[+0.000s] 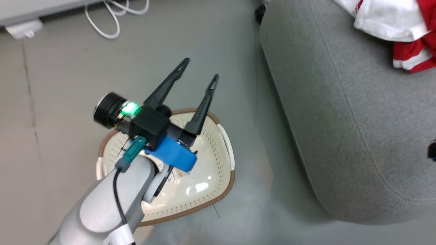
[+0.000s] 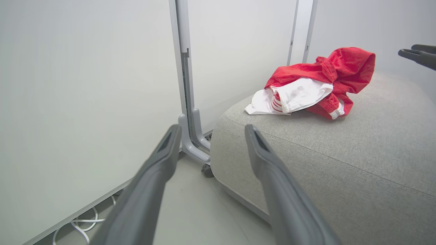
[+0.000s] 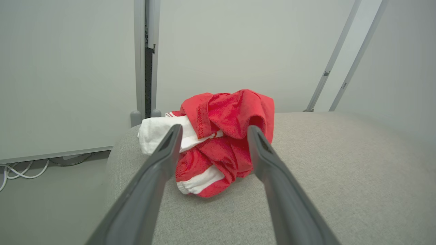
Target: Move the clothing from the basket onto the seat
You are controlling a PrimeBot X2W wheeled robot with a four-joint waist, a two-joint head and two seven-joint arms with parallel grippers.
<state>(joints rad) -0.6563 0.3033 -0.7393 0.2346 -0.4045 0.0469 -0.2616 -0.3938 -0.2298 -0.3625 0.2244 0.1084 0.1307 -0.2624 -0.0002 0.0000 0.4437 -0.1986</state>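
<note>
Both sets of jaws stand wide, empty: my left gripper [image 1: 200,68] above the basket [image 1: 207,190] on the floor [image 1: 51,85], my right gripper [image 3: 214,128] facing the clothing [image 3: 231,112] heaped near an edge of the seat [image 3: 340,177].

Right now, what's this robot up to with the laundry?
A two-armed robot is shifting laundry. The crumpled red and white clothing lies on the large grey fabric seat, in front of the open right tool. The open left tool hangs above the cream perforated plastic basket on the floor, which looks empty. Neither tool holds anything.
</note>
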